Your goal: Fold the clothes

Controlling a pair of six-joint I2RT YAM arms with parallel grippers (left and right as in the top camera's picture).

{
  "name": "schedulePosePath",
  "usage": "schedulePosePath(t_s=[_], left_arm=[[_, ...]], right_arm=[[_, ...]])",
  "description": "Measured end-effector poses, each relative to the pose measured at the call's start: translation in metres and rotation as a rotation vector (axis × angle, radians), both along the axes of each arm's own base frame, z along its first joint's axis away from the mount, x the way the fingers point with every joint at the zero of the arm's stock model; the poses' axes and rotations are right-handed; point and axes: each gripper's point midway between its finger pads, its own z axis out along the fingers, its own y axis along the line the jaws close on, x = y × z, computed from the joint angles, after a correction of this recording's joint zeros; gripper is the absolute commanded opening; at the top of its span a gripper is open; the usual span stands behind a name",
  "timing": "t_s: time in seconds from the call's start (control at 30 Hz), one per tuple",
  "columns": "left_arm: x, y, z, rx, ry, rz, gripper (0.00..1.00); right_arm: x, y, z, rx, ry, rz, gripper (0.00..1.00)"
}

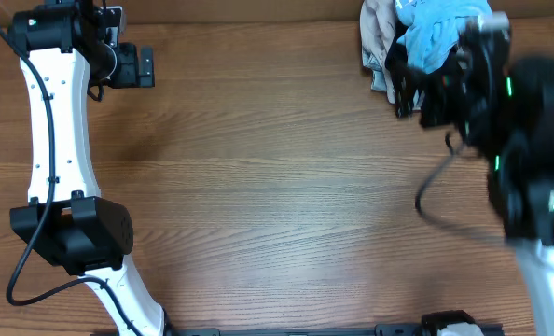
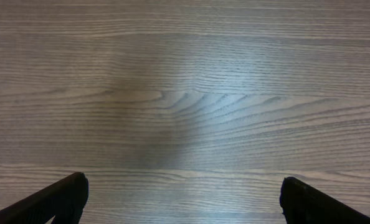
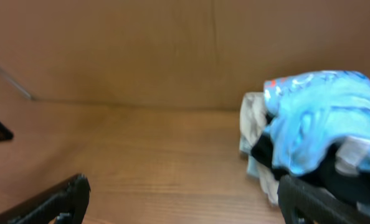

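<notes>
A heap of clothes (image 1: 417, 37) lies at the far right of the table: a light blue garment on top, beige and black pieces under it. It also shows in the right wrist view (image 3: 316, 130). My right gripper (image 1: 408, 89) is open and empty, just in front of the heap's left side; in its own view its fingers (image 3: 185, 199) are spread wide over bare wood, the right finger near the heap. My left gripper (image 1: 146, 65) is open and empty at the far left, its fingers (image 2: 182, 199) wide apart above bare table.
A brown wall (image 3: 141, 50) runs along the table's far edge behind the heap. The wooden table (image 1: 277, 187) stretches between the arms. The left arm's base (image 1: 72, 233) stands at the near left. A black cable (image 1: 436, 196) hangs by the right arm.
</notes>
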Motion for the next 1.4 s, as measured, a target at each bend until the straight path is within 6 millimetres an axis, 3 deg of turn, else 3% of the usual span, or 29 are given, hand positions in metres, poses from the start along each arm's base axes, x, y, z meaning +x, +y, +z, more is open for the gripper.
schedulePosePath(t_s=[0.1, 0.47, 0.8, 1.0, 1.4], left_arm=[[0.0, 0.0, 0.0, -0.001, 0.0, 0.0, 1.0], [0.0, 0.0, 0.0, 0.0, 0.0, 0.0, 1.0], [0.0, 0.0, 0.0, -0.001, 0.0, 0.0, 1.0], [0.0, 0.0, 0.0, 0.0, 0.0, 0.0, 1.0], [0.0, 0.0, 0.0, -0.001, 0.0, 0.0, 1.0]], right_arm=[[-0.022, -0.005, -0.019, 0.008, -0.101, -0.011, 1.0], [-0.085, -0.024, -0.131, 0.024, -0.311, -0.075, 1.0], [-0.099, -0.032, -0.186, 0.102, -0.329, -0.126, 1.0], [-0.104, -0.033, -0.219, 0.106, -0.236, -0.136, 1.0], [-0.108, -0.035, -0.207, 0.132, -0.302, -0.143, 1.0]])
